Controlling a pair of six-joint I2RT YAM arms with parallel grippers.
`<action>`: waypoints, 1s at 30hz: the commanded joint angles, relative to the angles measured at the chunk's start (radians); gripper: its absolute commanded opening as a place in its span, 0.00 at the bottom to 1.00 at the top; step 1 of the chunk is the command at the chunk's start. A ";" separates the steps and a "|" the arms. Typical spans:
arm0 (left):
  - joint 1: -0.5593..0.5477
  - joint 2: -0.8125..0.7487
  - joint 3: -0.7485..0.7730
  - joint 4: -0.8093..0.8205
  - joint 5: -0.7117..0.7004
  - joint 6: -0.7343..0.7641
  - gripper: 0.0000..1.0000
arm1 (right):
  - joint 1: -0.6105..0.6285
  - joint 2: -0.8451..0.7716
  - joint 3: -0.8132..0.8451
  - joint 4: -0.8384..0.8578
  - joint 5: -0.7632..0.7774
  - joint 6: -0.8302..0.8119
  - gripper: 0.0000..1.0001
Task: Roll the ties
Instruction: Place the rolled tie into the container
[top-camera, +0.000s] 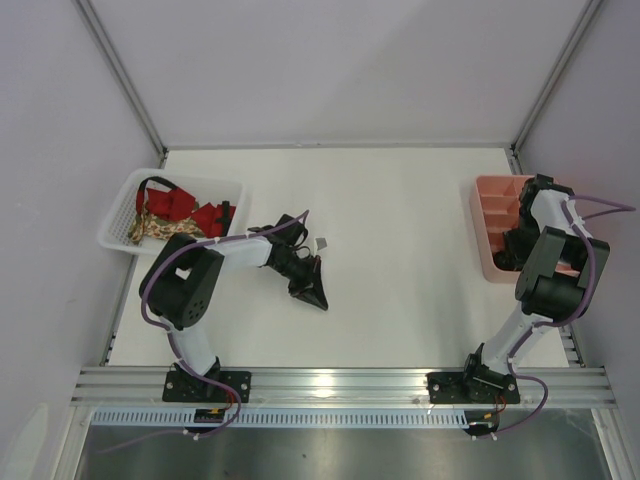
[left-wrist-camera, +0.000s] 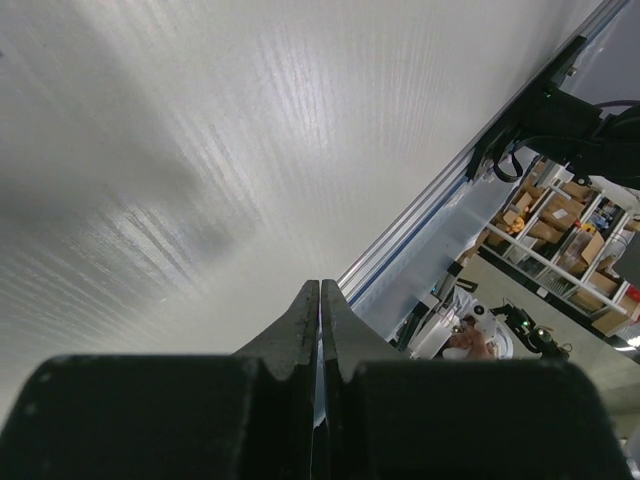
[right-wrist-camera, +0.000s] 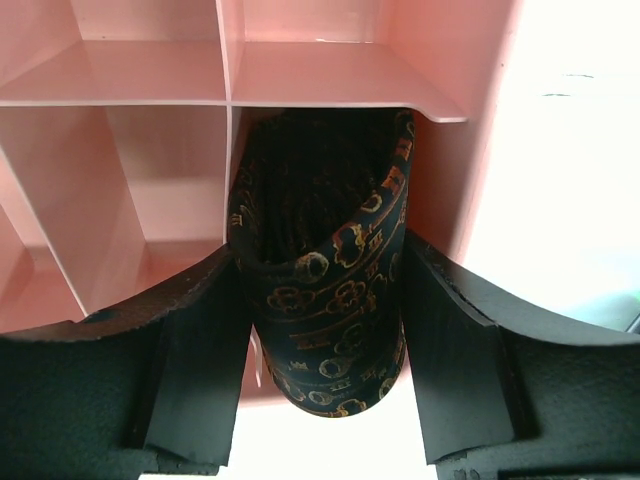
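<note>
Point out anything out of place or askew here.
A small pale scrap seems to lie loose on the table near the left gripper. The rolled tie in the pink tray looks slack, its middle gaping open.

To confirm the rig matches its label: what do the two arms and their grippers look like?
The left arm and right arm share white links, bulky black joint housings and black base plates. A purple cable loops along each. The left gripper and right gripper have flat matte black fingers, wedge-shaped at the tips.
</note>
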 joint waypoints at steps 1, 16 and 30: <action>0.017 -0.028 -0.015 0.019 0.022 0.013 0.07 | 0.008 0.036 -0.047 0.065 -0.028 0.000 0.67; 0.017 -0.032 -0.026 0.036 0.034 0.007 0.07 | -0.035 -0.030 0.024 -0.052 -0.065 -0.033 0.81; 0.017 -0.031 -0.016 0.039 0.039 0.001 0.08 | -0.038 -0.067 0.150 -0.142 -0.060 -0.089 0.83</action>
